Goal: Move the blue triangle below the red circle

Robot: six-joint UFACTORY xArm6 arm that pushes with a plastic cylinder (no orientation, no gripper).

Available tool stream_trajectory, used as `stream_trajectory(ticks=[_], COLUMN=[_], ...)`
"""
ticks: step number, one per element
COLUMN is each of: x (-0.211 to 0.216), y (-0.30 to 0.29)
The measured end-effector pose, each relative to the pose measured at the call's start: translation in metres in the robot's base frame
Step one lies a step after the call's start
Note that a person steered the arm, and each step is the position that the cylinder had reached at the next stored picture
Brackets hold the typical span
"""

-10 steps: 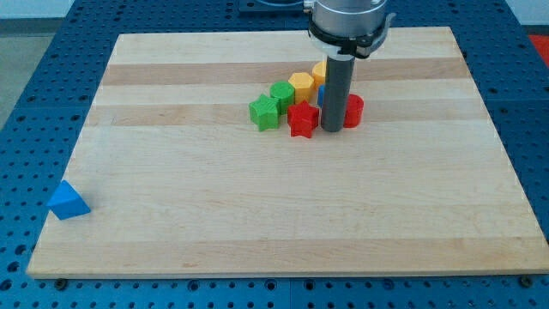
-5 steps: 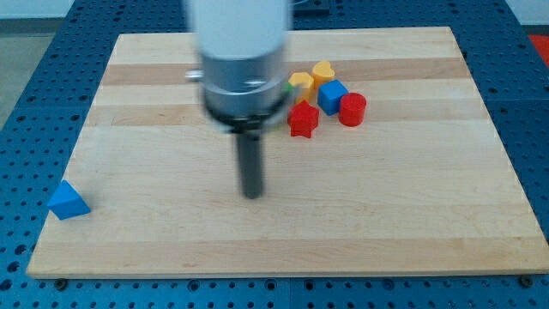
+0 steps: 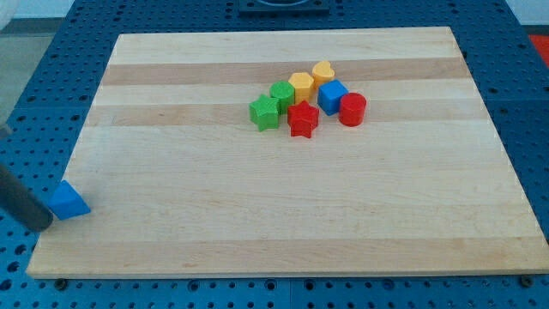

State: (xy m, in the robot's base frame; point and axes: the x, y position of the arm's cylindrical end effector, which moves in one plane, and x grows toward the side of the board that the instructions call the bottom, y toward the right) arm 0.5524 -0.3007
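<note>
The blue triangle lies near the board's left edge, toward the view's bottom. My tip is at the view's far left, just left of and slightly below the blue triangle, at or nearly at its left side. The rod slants up to the view's left edge. The red circle stands at the right end of a cluster in the upper middle of the board, far to the right of the triangle.
The cluster holds a blue cube, a yellow heart, a yellow hexagon, a red star and two green blocks. The wooden board lies on a blue perforated table.
The rod has swept from the cluster by the red circle, across the board's middle, down to the view's far left beside the blue triangle. The blocks have not moved.
</note>
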Motion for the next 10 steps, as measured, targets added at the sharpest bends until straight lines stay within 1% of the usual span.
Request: stream_trajectory(ticks=[1,2,3,4,5,6,7,8,9,10], x=[-0.016,-0.002,-0.001,0.01,0.012,-0.016,-0.034,-0.034,-0.034,-0.034], y=[0.055,0.151,0.205,0.189,0.114,0.062,0.07,0.122,0.143,0.143])
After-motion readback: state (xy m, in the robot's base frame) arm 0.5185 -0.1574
